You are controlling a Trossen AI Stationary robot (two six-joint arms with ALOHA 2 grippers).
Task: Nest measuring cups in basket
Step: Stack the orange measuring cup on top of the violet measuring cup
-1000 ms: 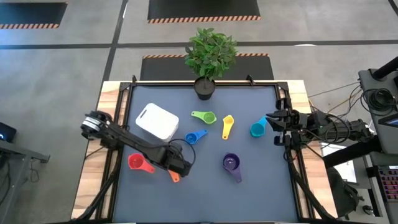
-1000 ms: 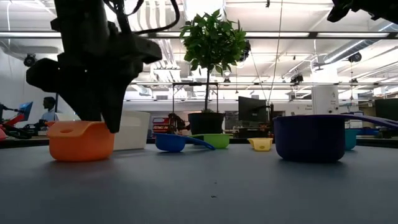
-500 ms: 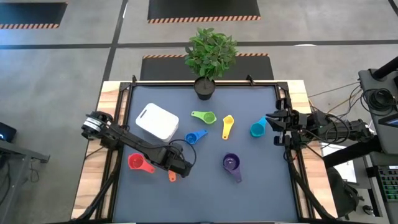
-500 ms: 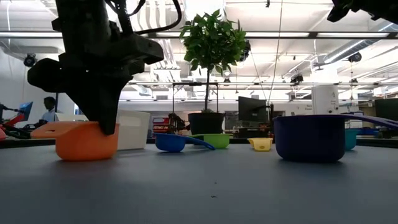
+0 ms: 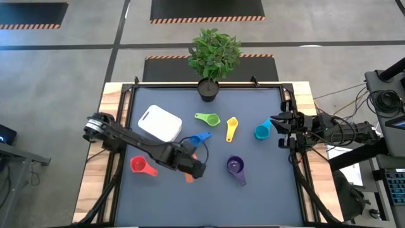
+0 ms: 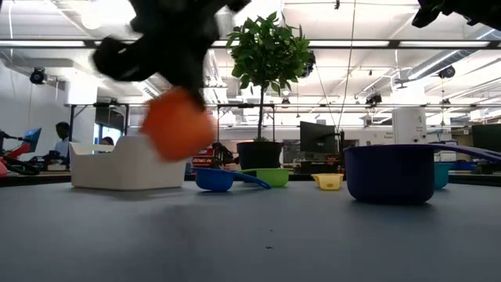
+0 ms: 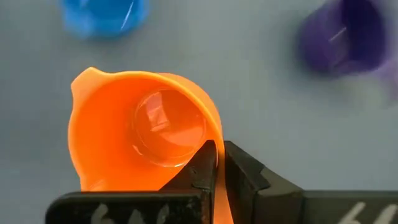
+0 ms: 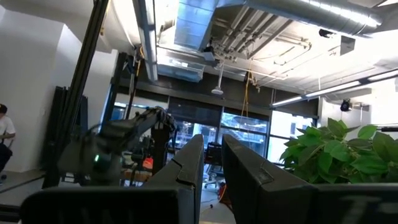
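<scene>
The orange measuring cup hangs above the table, held by my left gripper, which is shut on it near the table's middle front. The white basket stands on its base at the left. The red, blue, green, yellow, teal and purple cups rest on the mat. My right gripper is parked at the table's right edge, pointing up, shut on nothing. My left gripper pinches the orange cup's side wall at its rim. One finger is inside the bowl and the other outside. The fingers slant down from above. The cup hangs below them, clear of the table.
A potted plant in a black pot stands at the far edge's middle. The purple cup lies just right of the left gripper and the blue cup just beyond it. Bare mat lies along the near edge.
My left gripper has risen and gone toward the table's right edge, taking the orange cup with it. The cup stood on the mat before and now hangs lifted clear.
</scene>
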